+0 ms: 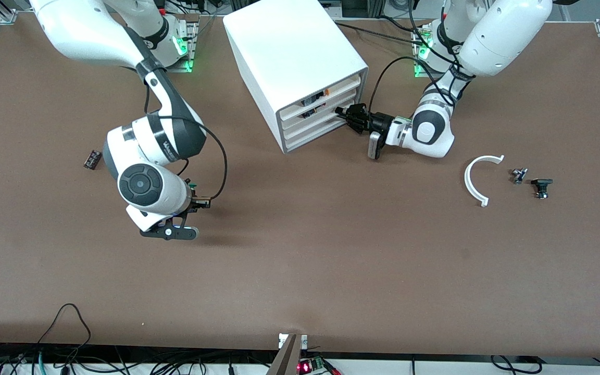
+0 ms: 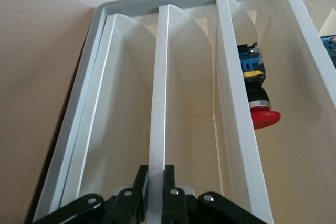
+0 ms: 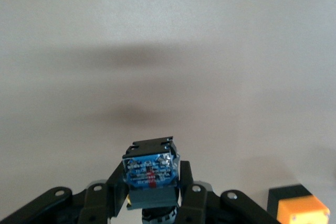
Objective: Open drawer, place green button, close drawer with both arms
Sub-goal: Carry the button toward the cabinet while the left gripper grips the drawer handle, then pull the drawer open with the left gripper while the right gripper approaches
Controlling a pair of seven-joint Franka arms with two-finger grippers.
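The white cabinet (image 1: 289, 57) stands at the robots' edge of the table with all its drawers pushed in. My left gripper (image 1: 342, 117) (image 2: 155, 177) is at its front, shut on the white front edge (image 2: 157, 93) of one of the low drawers. One more white edge (image 2: 112, 93) lies between it and the bottom frame, so I cannot tell if it is the bottommost drawer. My right gripper (image 1: 196, 199) (image 3: 151, 179) hangs over bare table toward the right arm's end. It is shut on the button (image 3: 149, 166), whose black body and blue label show; its cap is hidden.
A black chip (image 1: 91, 159) lies beside the right arm. An orange cube (image 3: 299, 208) shows close to the right gripper. A white arc (image 1: 479, 179) and two small dark parts (image 1: 519, 174) (image 1: 541, 186) lie toward the left arm's end. A red button (image 2: 260, 108) sits in an upper drawer.
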